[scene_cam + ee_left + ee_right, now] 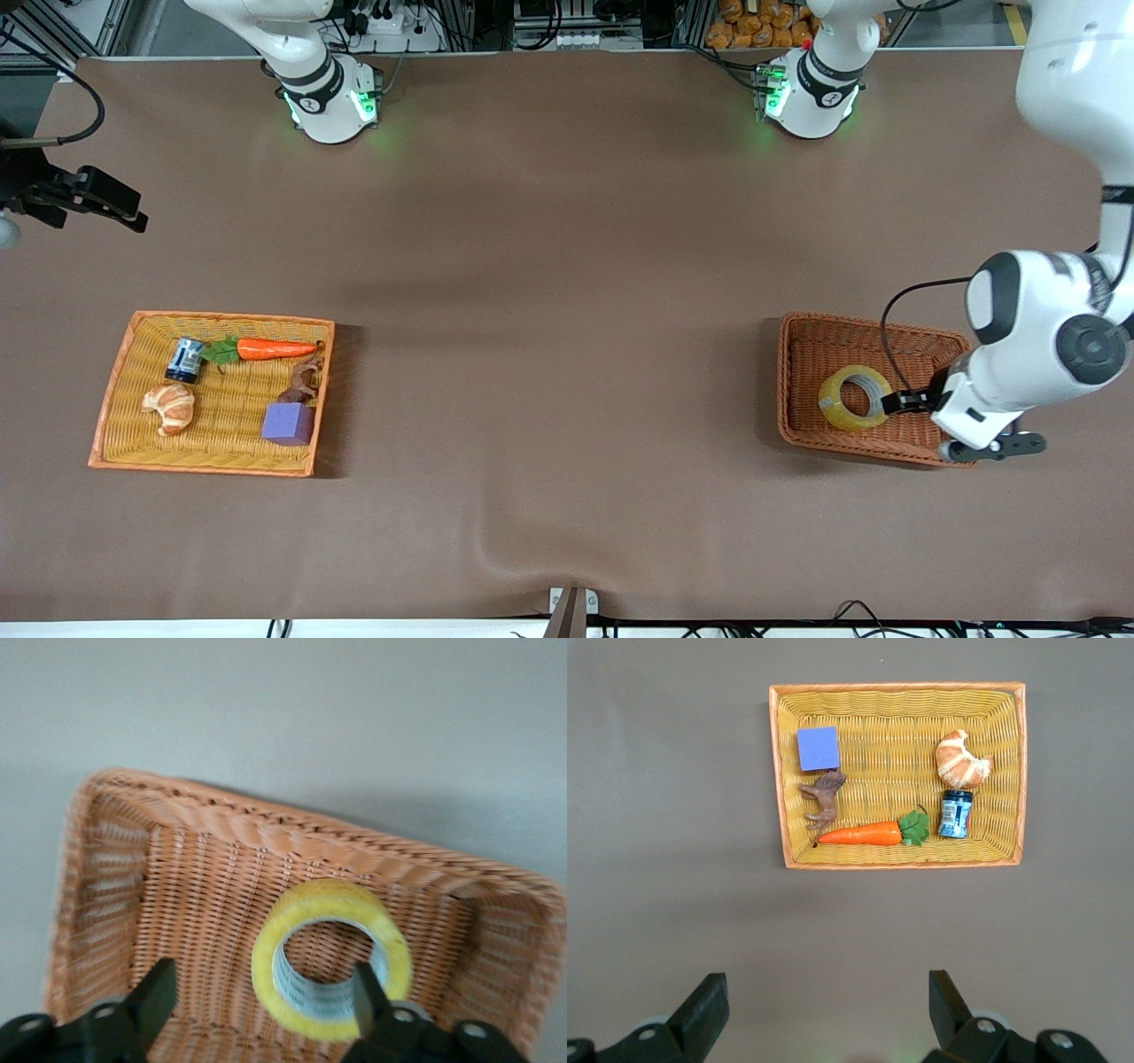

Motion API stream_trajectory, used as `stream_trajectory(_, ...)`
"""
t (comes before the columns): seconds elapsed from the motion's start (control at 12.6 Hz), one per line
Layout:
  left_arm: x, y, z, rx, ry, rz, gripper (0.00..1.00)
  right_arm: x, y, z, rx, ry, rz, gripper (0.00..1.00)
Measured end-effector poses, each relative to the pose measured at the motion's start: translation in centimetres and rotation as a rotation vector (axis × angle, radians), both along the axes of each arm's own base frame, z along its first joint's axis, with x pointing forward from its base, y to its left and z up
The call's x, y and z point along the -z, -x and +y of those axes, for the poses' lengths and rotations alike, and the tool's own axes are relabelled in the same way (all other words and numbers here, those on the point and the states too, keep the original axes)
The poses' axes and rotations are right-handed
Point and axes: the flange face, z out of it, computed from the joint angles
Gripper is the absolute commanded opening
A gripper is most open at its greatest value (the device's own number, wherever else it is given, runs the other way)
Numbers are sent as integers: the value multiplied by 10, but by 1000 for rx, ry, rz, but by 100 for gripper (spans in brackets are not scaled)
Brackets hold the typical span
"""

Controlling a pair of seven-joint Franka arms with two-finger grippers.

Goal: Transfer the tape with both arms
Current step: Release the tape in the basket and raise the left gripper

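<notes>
The tape (855,398), a yellowish ring with a grey core, rests in the brown wicker basket (802,354) toward the left arm's end of the table. My left gripper (905,400) hangs low over that basket beside the tape and is open. In the left wrist view the tape (328,899) sits between the spread fingers (159,992), one of them in front of the ring; my left gripper (266,988) grips nothing. My right gripper (111,202) waits high at the right arm's end, open and empty (828,1001).
A yellow wicker basket (115,416) toward the right arm's end holds a purple cube (288,424), a croissant (170,408), a carrot (266,349), a small blue can (184,360) and a brown figure (304,381). The brown table cloth wrinkles near the front edge.
</notes>
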Motion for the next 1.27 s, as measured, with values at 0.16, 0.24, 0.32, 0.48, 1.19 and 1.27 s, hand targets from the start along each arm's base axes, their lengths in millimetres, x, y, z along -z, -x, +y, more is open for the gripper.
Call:
stream_trajectory(0.16,-83,14,-22,27,-19,-52,100,3,-2,-1,3,0,-3,100)
stream_trajectory(0.24,-127,28,-35,40,-33,-74,100,5,-2,-2,4,0,1,100)
stream_trajectory(0.32,-171,47,-45,45,-44,-90,100,9,-2,-2,4,0,6,100)
stream_trajectory(0.48,-236,88,-57,31,-29,-93,100,12,-2,-3,6,0,10,100)
stream_trajectory(1.19,-271,125,-65,15,-9,-45,100,13,0,-3,7,2,-10,100)
stream_trajectory(1.27,-272,126,-65,10,12,-35,100,9,1,-3,7,2,-19,100)
